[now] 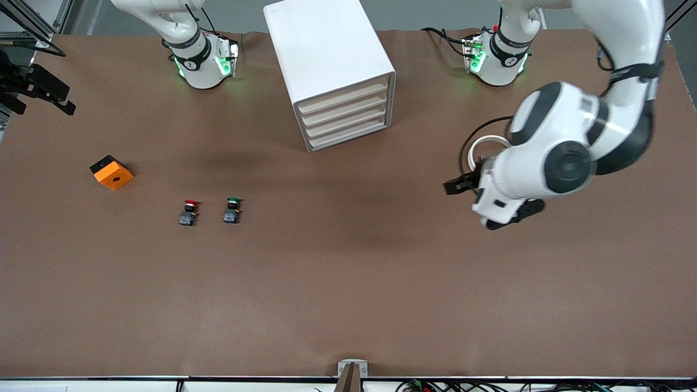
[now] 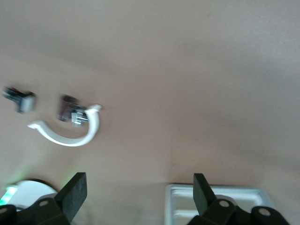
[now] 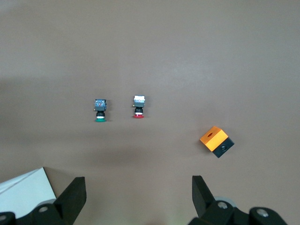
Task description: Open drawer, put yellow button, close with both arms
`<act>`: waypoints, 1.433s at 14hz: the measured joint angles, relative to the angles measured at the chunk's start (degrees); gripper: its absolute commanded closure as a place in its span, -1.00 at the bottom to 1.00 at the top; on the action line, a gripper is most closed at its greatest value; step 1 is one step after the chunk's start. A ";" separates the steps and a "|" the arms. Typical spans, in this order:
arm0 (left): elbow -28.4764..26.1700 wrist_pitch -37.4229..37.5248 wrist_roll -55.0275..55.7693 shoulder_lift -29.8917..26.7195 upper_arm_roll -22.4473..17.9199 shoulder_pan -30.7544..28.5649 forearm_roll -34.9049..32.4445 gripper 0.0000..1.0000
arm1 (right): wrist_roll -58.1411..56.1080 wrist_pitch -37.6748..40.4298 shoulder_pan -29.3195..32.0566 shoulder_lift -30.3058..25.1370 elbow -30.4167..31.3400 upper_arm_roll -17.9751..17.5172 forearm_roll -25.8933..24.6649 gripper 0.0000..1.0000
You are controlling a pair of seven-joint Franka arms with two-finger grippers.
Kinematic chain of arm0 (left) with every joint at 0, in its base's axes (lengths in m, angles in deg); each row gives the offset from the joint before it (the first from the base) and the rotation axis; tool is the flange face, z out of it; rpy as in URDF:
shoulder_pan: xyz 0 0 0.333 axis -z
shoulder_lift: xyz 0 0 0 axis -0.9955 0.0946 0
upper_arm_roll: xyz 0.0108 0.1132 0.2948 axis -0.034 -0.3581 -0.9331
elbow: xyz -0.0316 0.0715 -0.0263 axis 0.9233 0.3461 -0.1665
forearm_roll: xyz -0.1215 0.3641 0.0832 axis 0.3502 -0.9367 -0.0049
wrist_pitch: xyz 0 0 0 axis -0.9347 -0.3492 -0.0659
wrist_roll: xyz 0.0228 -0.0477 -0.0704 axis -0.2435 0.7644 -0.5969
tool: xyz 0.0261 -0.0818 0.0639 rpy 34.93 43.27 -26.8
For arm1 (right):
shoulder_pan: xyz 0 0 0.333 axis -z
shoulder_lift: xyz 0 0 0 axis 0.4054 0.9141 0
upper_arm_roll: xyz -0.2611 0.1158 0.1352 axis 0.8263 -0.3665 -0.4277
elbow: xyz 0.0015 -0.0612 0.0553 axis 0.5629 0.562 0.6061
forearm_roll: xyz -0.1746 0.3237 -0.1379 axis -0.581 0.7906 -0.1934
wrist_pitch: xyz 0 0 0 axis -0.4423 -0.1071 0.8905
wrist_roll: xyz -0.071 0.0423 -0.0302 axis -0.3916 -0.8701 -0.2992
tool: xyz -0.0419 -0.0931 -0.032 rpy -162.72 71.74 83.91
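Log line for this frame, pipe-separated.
drawer unit: all shut | yellow button: on table | left gripper: open, over table | right gripper: open, over table

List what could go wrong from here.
1. The yellow button shows. The red-capped pushbutton and green-capped pushbutton are clearly seen too, so the wrong one may get picked.
2. The white four-drawer cabinet sits skewed with every drawer shut, and pulling one could drag it.
3. The white plastic ring lies beside the open left gripper and might snag.
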 measured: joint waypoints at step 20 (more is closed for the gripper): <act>-29.61 -4.98 -37.87 -32.38 -13.92 -2.75 -0.01 -1.00 | 2.81 2.28 0.01 -0.02 -0.79 0.33 1.87 -1.00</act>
